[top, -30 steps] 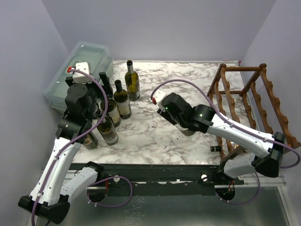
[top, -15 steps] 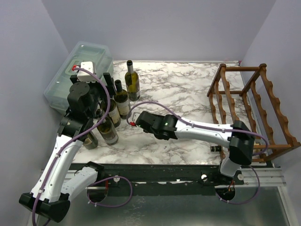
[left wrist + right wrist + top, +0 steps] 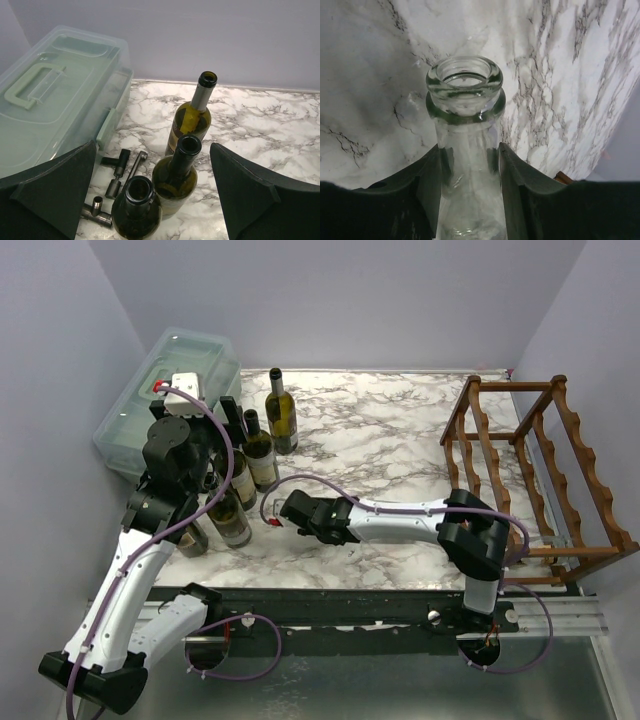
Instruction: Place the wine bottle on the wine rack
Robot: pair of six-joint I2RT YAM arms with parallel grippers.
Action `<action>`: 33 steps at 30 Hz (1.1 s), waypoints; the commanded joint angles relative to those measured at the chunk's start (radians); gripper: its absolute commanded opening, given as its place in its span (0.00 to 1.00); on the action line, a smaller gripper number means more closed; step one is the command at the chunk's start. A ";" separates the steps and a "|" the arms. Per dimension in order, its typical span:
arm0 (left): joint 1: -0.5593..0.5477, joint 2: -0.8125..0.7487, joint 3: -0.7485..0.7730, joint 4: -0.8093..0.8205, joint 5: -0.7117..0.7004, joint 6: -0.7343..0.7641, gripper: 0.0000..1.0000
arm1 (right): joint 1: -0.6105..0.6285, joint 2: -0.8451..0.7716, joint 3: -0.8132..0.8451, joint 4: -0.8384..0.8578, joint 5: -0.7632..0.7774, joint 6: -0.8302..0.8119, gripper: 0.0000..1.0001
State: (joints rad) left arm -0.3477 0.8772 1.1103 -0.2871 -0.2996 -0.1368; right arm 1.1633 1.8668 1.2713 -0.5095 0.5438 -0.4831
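My right gripper [image 3: 469, 147] is shut on the neck of a clear glass wine bottle [image 3: 465, 85], just below its lip, over the marble table. In the top view the right gripper [image 3: 312, 518] is stretched far left, low over the table, and I cannot make out the clear bottle there. The reddish-brown wine rack [image 3: 530, 480] stands at the far right. My left gripper [image 3: 153, 145] is wide open above several upright dark green bottles [image 3: 180, 170]. In the top view it [image 3: 215, 440] hovers over that cluster [image 3: 260, 452].
A translucent lidded plastic box [image 3: 165, 390] stands at the back left and also shows in the left wrist view [image 3: 55, 95]. Small metal pieces [image 3: 117, 175] lie beside the bottles. One labelled bottle [image 3: 281, 412] stands apart behind the cluster.
My right arm has swung left from the table's middle and stretched out low, its gripper now near the bottle cluster. The left arm has barely moved.
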 commanded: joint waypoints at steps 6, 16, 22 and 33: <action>-0.008 -0.014 -0.015 0.025 0.004 0.007 0.97 | 0.002 0.028 -0.064 0.134 -0.090 -0.030 0.44; -0.011 -0.001 -0.017 0.027 0.014 0.007 0.97 | 0.001 0.034 -0.061 0.064 -0.175 0.022 0.62; -0.011 0.001 -0.017 0.029 0.016 0.008 0.97 | 0.002 -0.019 -0.034 0.029 -0.179 0.068 0.97; -0.011 0.012 -0.017 0.029 0.029 0.009 0.97 | 0.005 -0.162 0.064 -0.153 -0.180 0.323 1.00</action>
State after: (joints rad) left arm -0.3557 0.8848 1.1030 -0.2768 -0.2985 -0.1364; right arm 1.1641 1.7870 1.2854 -0.5583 0.3855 -0.3164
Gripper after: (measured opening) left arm 0.974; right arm 0.998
